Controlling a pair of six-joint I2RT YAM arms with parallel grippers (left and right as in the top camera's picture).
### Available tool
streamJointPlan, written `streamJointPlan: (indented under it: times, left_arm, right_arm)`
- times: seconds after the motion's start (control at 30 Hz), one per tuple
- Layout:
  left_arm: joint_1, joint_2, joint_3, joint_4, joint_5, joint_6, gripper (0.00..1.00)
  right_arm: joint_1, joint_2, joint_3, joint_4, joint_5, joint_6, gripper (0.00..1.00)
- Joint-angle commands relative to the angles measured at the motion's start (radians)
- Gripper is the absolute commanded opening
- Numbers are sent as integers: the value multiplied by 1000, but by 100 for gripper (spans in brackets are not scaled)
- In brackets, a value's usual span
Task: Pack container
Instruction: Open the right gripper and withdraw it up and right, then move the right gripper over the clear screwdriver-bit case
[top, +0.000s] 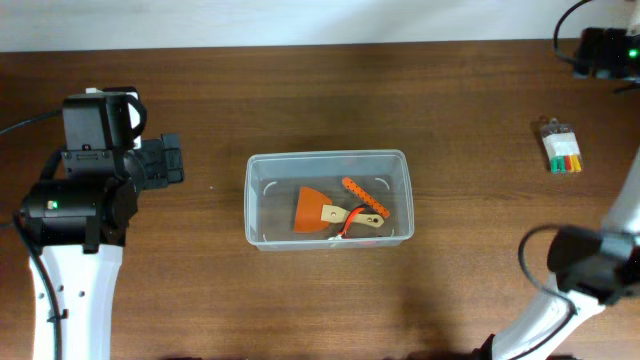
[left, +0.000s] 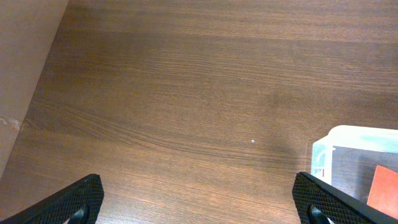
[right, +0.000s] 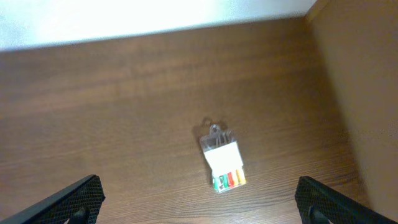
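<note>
The clear plastic container (top: 262, 200) stands at the table's middle. Inside it lie an orange scraper (top: 312, 211), an orange ridged stick (top: 364, 194) and a small red and white tool (top: 366, 219). A small clear packet with coloured pieces (top: 560, 147) lies on the table at the far right; the right wrist view shows it (right: 222, 163) ahead of my right gripper (right: 199, 208), which is open and empty. My left gripper (left: 199, 205) is open and empty over bare wood left of the container, whose corner (left: 348, 140) shows in the left wrist view with the scraper (left: 384, 186).
My black right gripper with a green light (top: 608, 50) hangs over the back right corner, with cables. The table's far edge meets a pale wall (right: 124, 18). My left arm (top: 90, 190) stands at the left, my right arm (top: 590, 270) at the lower right.
</note>
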Motion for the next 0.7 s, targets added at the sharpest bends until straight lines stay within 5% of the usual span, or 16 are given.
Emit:
streamJointPlan:
  times: [0.0, 0.23, 0.67]
  left_arm:
    - [-1, -3, 21, -1, -14, -10, 99]
    - [-1, -3, 21, -1, -14, -10, 99]
    - [-1, -3, 21, -1, -14, -10, 99]
  right_arm:
    - [-39, 140, 4, -2, -15, -1, 99]
    - [-114, 282, 4, -17, -15, -3, 99]
    - [-134, 415, 1, -65, 4, -227, 99]
